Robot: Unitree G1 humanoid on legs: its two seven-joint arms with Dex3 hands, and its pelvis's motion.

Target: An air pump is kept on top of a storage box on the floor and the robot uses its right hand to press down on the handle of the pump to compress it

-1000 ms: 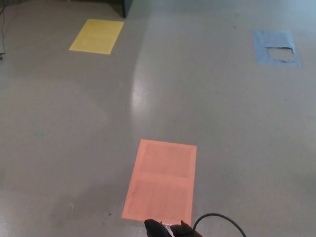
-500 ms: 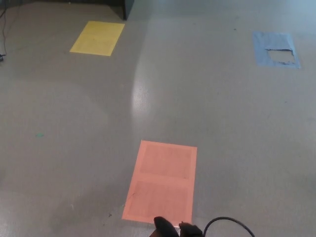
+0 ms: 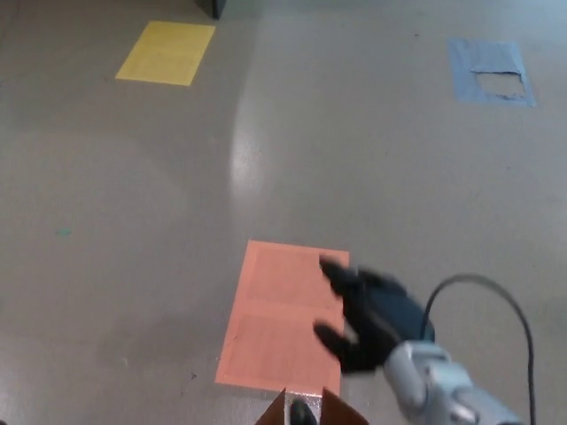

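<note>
Black right hand (image 3: 372, 320) is hovering, fingers spread and empty, over orange paper sheet (image 3: 279, 310) on grey floor (image 3: 133, 204); pump barely peeking at bottom edge, axis unclear.

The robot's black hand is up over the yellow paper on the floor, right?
Not quite. The head view shows the right hand open, over the orange paper. The yellow paper lies far off, at the top left.

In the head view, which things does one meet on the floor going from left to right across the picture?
Yellow sheet → orange sheet → right hand, raised in front of the orange sheet's right edge → torn blue sheet.
</note>
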